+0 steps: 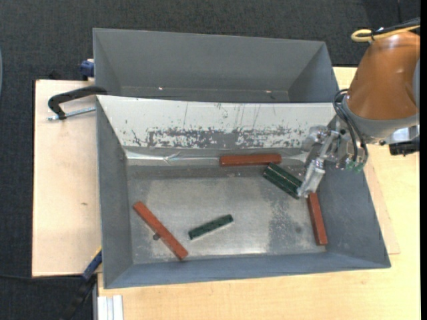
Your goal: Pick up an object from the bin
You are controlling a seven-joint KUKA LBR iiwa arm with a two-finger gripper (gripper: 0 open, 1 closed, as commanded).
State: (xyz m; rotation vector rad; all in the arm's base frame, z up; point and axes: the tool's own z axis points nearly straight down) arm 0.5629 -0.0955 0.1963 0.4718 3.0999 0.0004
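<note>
The arm's orange cover (pixel 387 72) sits highest, over the right rim of the grey metal bin (pixel 213 65); 5 bars lie on the bin's floor. 3 are red-brown: the front-left bar (pixel 159 230), long and slanting; the back-wall bar (pixel 250 159); the right-wall bar (pixel 317 219). 2 are dark green: the slim green bar (pixel 211 226) near the middle and the stubby green block (pixel 281 179) at back right. The claw (pixel 307 185) is low in the bin at that block's right end, just above the right-wall bar's upper end; I cannot tell whether it touches the block or only stands beside it, nor whether it is wide or narrow. As I judge it, the pick is not yet done: nothing looks lifted clear; a sure grasp and the raise remain.
</note>
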